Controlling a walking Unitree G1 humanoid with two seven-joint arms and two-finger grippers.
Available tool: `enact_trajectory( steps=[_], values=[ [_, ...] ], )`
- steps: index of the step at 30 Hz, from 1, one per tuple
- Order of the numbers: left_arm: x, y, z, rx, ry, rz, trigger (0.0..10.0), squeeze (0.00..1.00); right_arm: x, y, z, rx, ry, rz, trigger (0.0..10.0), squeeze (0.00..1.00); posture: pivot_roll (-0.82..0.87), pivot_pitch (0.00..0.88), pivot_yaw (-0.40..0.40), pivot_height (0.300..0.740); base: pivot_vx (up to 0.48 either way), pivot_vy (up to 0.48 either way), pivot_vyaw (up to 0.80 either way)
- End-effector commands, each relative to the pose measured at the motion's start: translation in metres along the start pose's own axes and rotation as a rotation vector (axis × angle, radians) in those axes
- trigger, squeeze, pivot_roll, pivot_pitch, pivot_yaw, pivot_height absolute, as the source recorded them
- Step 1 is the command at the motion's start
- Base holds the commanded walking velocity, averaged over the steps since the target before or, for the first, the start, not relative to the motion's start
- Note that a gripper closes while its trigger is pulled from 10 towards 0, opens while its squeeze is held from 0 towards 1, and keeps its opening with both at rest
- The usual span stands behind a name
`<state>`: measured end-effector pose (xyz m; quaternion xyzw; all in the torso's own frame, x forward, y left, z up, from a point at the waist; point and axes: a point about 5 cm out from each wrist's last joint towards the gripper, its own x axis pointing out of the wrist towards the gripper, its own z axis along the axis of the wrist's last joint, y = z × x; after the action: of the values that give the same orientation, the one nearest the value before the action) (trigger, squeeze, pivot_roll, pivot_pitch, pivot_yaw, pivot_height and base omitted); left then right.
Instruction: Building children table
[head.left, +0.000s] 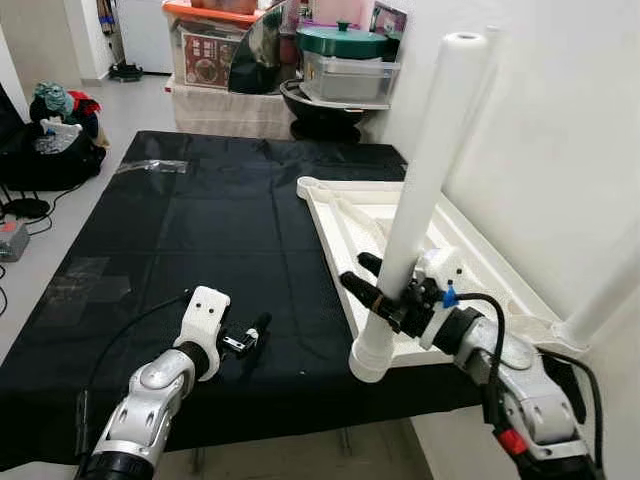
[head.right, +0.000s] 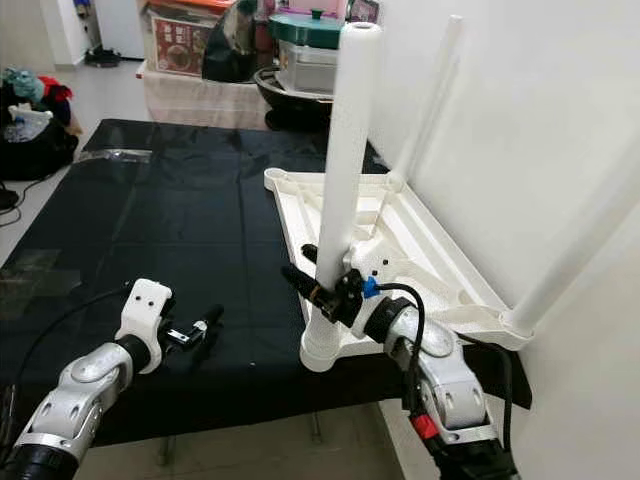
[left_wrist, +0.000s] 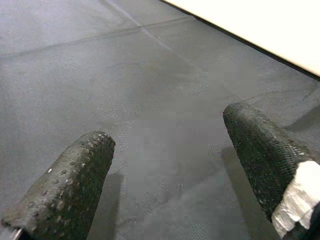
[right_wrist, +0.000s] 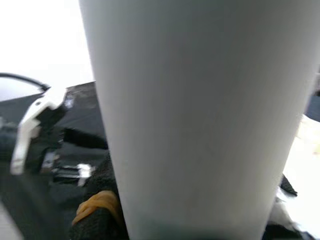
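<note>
Right gripper (head.left: 385, 297) is clamped around a white table leg (head.left: 425, 170), which stands nearly upright in the near corner socket of the upturned white tabletop (head.left: 340, 235). Left gripper (head.left: 252, 335) hovers low over the black mat (head.left: 190, 240), fingers (left_wrist: 75, 182) spread apart, holding nothing. Two further legs already stand along the wall-side corners (head.right: 440, 90). Storage boxes and a green-lidded pot (head.left: 342, 42) crowd the far end; bags (head.left: 50, 140) lie left.
</note>
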<state>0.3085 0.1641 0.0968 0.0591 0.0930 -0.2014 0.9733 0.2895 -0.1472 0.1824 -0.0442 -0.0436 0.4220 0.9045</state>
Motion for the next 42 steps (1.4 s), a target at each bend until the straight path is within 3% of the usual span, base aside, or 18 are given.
enact_trajectory(
  steps=[1, 10, 16, 22, 37, 42],
  values=[
    [-0.001, -0.001, -0.002, 0.002, 0.007, 0.004, 10.0, 0.00, 0.006, 0.017, -0.026, 0.100, 0.094, 0.113, 10.0, 0.00, 0.09, 0.000, -0.134, 0.740, 0.000, 0.000, 0.00],
    [-0.004, 0.001, -0.002, -0.002, 0.008, 0.016, 10.0, 0.00, 0.018, 0.013, -0.014, 0.188, -0.036, 0.245, 10.0, 0.00, 0.11, 0.000, -0.151, 0.740, 0.000, 0.000, 0.00],
    [-0.004, 0.001, -0.003, -0.005, 0.010, 0.016, 10.0, 0.00, 0.035, 0.030, 0.005, 0.275, -0.164, 0.432, 10.0, 0.00, 0.13, 0.000, -0.157, 0.740, 0.000, 0.000, 0.00],
    [-0.005, 0.002, -0.001, -0.003, 0.008, 0.021, 10.0, 0.00, 0.049, 0.038, 0.009, 0.265, -0.194, 0.481, 10.0, 0.00, 0.14, 0.000, -0.162, 0.740, 0.000, 0.000, 0.00],
    [-0.005, 0.002, -0.002, -0.002, 0.012, 0.022, 10.0, 0.00, 0.047, 0.037, -0.009, 0.077, -0.075, 0.415, 10.0, 0.00, 0.12, 0.000, -0.147, 0.740, 0.000, 0.000, 0.00],
    [-0.004, 0.002, -0.002, -0.001, 0.010, 0.019, 10.0, 0.00, 0.045, 0.036, -0.014, 0.082, -0.050, 0.395, 10.0, 0.00, 0.12, 0.000, -0.146, 0.740, 0.000, 0.000, 0.00]
  ],
)
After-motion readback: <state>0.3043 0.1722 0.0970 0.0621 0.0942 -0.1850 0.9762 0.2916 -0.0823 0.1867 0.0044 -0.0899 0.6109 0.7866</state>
